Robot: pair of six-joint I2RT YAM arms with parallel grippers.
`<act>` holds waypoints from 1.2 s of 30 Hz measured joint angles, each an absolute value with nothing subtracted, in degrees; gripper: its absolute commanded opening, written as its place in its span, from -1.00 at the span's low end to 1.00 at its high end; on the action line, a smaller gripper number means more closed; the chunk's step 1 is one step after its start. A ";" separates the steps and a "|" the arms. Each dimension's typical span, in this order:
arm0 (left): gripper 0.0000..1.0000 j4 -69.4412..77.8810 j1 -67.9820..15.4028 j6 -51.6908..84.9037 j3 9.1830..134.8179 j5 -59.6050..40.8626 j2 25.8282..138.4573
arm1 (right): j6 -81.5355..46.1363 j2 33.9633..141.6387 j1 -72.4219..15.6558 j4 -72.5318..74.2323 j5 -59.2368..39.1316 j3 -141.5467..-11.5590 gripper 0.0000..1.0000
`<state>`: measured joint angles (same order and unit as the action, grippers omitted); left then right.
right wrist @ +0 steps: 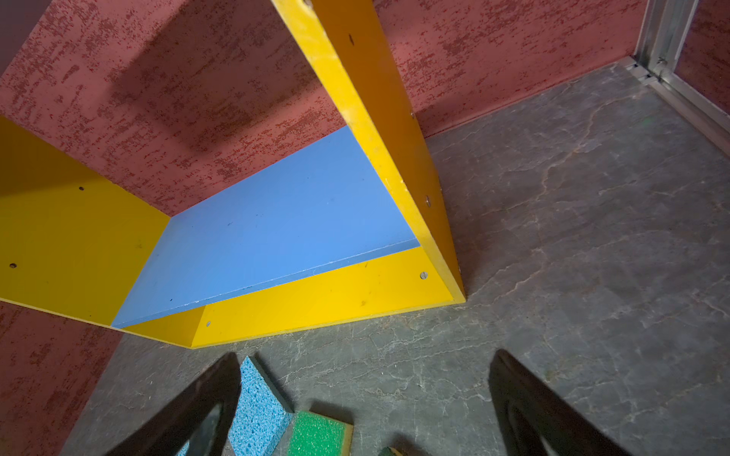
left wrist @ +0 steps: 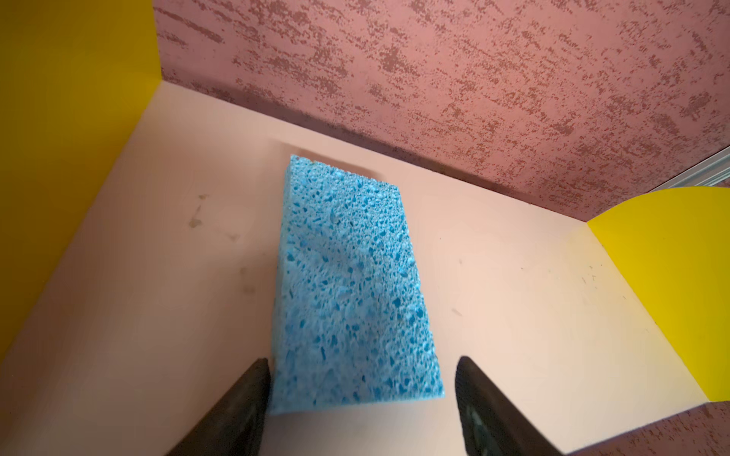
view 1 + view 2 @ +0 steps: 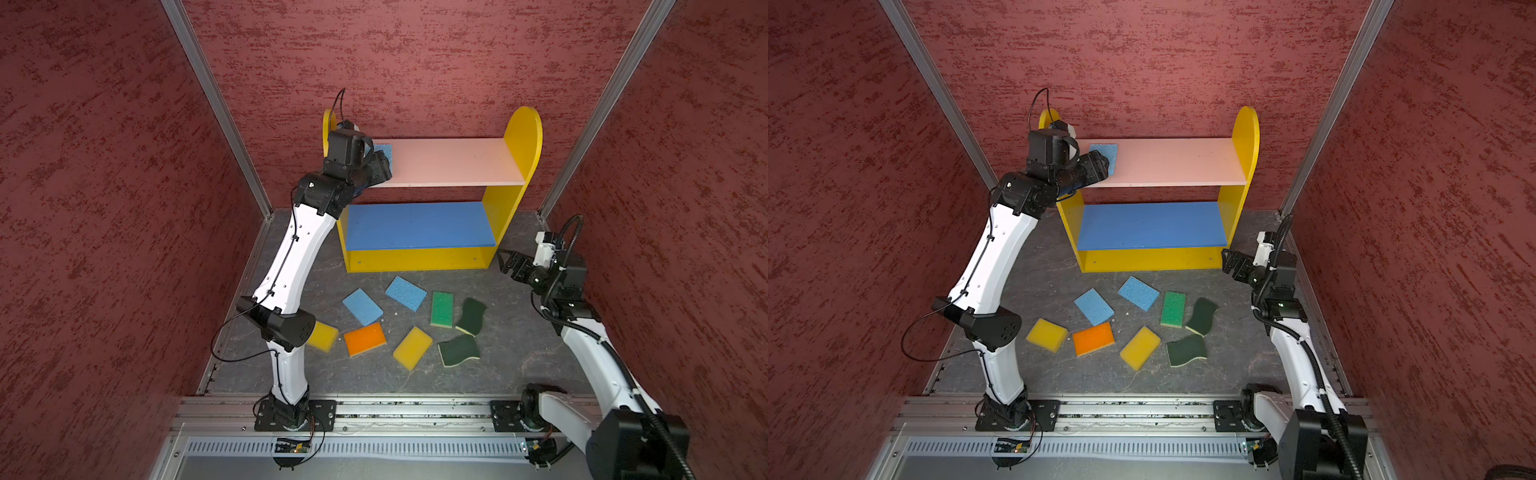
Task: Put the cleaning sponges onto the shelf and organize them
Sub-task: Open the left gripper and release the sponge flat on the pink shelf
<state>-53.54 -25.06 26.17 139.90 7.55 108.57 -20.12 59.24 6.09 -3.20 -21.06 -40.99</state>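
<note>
Nearest to us, in front of the shelf (image 3: 415,258), eight sponges lie loose on the grey floor (image 3: 498,365). There's a yellow sponge (image 3: 326,336) half tucked behind the left arm, the orange-topped sponge (image 3: 365,339), a second yellow sponge (image 3: 412,348) and a dark green wavy sponge (image 3: 458,350). A step closer to the shelf come the other wavy sponge (image 3: 471,316), the bright green sponge (image 3: 441,308) and two light blue sponges (image 3: 362,306), all apart from its front edge. The right gripper (image 1: 366,353) hangs low just beside the shelf's right side panel, jaws wide apart and nothing between them. Now up the shelf: the blue middle board (image 3: 415,226) carries nothing. On the pink upper board (image 3: 453,162), at the shelf's left end, the third blue sponge (image 2: 351,284) lies flat. The left gripper (image 2: 363,360) straddles its near end with the fingers parted. There's a clear gap on one side, but the other finger sits so close that I can't tell whether it touches. This looks like the let-go of the first sponge, with everything else yet to place. Next, the left arm wants a straight pull-back away from the shelf so it doesn't drag the sponge. Then it's down for another blue one, set alongside on that board.
</note>
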 measured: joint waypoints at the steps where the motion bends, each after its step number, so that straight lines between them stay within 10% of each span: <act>1: 0.49 -53.54 -25.06 26.17 139.70 7.55 108.27 | -20.10 59.24 6.09 -3.20 -21.06 -40.99 0.98; 36: -0.27 -53.19 -21.43 27.40 144.16 6.22 113.12 | -20.12 58.02 6.09 -3.29 -21.02 -40.99 0.97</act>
